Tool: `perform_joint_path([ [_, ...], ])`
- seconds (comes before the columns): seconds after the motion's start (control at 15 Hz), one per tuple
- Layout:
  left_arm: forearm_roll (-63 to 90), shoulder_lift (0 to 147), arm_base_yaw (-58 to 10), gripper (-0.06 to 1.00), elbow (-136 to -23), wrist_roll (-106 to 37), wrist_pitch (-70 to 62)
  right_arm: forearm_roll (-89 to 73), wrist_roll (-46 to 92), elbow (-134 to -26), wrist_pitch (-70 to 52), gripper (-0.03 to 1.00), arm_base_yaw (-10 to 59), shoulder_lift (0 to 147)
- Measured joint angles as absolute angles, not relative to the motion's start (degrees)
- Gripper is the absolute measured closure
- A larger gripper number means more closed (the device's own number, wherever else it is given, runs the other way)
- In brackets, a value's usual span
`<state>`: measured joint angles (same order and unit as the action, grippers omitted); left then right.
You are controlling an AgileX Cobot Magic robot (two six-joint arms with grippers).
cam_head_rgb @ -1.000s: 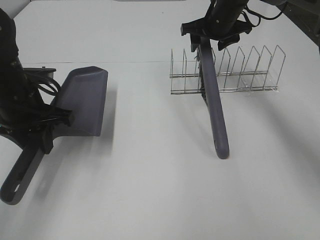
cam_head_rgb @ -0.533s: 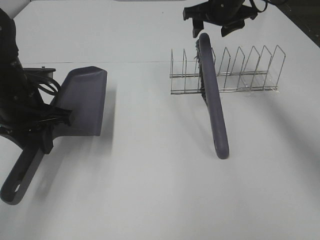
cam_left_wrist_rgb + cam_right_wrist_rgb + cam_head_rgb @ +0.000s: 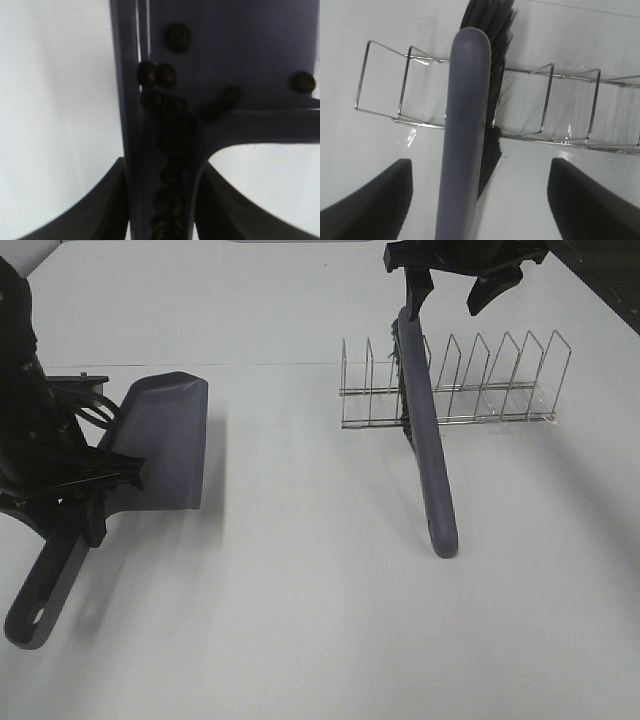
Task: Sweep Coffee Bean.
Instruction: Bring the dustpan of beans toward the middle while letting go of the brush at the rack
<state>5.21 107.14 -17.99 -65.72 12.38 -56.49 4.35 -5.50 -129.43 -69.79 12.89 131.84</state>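
The grey-purple dustpan [image 3: 165,435] is held above the white table at the left, and my left gripper [image 3: 112,478] is shut on its handle. In the left wrist view my gripper [image 3: 162,200] clamps the handle channel, where several dark coffee beans [image 3: 172,130] lie, some loose on the dustpan's floor [image 3: 240,45]. The purple brush [image 3: 428,450] leans in the wire rack [image 3: 500,390], bristles in the rack and handle end on the table. My right gripper [image 3: 450,285] is open and empty above the brush head. In the right wrist view the brush [image 3: 465,125] lies between my open gripper [image 3: 480,200].
The wire rack [image 3: 545,105] has several upright dividers and stands at the back right. The dustpan's long handle [image 3: 45,590] reaches toward the front left edge. White tabletop [image 3: 300,590] lies between the dustpan and the brush.
My right gripper has come off the brush head and moved up and back, leaving the brush in the rack. The dustpan has shifted slightly left.
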Motion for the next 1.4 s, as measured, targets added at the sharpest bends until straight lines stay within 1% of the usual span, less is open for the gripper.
perform_joint_path([
  [0.33,4.53,107.14,-17.99,0.61,-65.72,12.09,-56.44,0.74,-3.95,-123.19,-69.90,0.26,12.89,122.21],
  [0.53,3.61,107.14,-17.99,0.61,-66.35,11.97,-56.38,0.97,-3.72,-112.36,-69.84,0.26,12.89,116.14],
  [0.67,3.32,108.63,-17.99,0.61,-69.90,11.86,-56.55,2.41,-4.01,-103.76,-69.79,0.26,12.89,111.15],
  [0.73,3.27,110.81,-17.99,0.61,-72.48,11.75,-56.72,3.09,-4.18,-97.06,-68.93,0.26,12.89,106.86],
  [1.0,3.55,118.09,-17.99,0.61,-77.75,12.43,-57.18,3.27,-5.04,-77.98,-59.87,0.26,12.89,96.66],
  [1.2,4.24,121.07,-17.99,0.61,-78.27,13.18,-57.12,3.27,-6.36,-69.73,-54.60,0.26,12.89,92.88],
  [1.4,4.87,121.93,-17.99,0.61,-78.38,13.46,-53.69,3.27,-8.59,-64.69,-51.22,0.26,12.89,91.16],
])
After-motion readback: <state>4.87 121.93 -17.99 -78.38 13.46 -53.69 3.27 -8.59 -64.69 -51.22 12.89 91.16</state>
